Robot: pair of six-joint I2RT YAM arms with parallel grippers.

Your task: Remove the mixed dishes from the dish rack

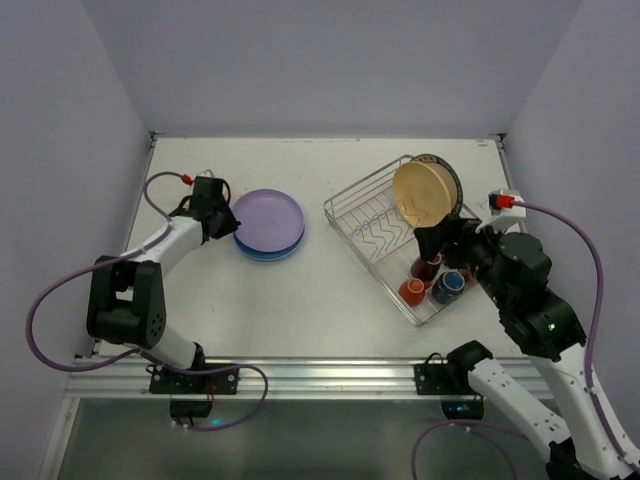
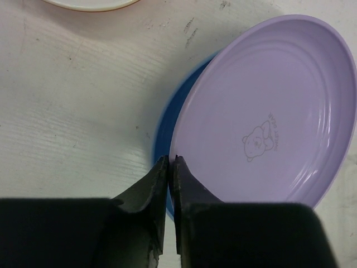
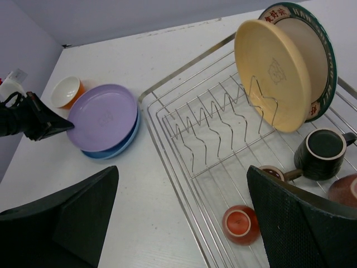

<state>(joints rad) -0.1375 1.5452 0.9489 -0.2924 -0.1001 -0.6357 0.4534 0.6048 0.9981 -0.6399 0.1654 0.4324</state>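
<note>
- Left gripper (image 2: 168,162) has its two fingers pressed together with the lavender plate's rim between them. Its tips are at the left rim of the plate, I think to set it down on the blue one.
- Behind it, the orange bowl (image 3: 67,90) stands upright on the table (image 1: 330,310), already unloaded.
- Next comes the lavender plate (image 2: 273,111). It is held just over the blue one, a little shifted, so the blue rim shows on one side.
- Further right is the dish rack (image 3: 184,72). Its zigzag slots near the front are empty.
- At the far end of the rack, the tan plate (image 3: 273,72) stands on its edge between the wires. The patterned plate (image 3: 322,53) stands just behind it.
- In the flat part lie the mugs: the orange mug (image 3: 240,223), the black mug (image 3: 321,151) and the brown mug (image 3: 346,190), all waiting to be unloaded.
- Right gripper (image 3: 181,178) hovers above the rack, its fingers wide apart and empty. In my judgement it prepares to take a mug or the tan plate.
</note>
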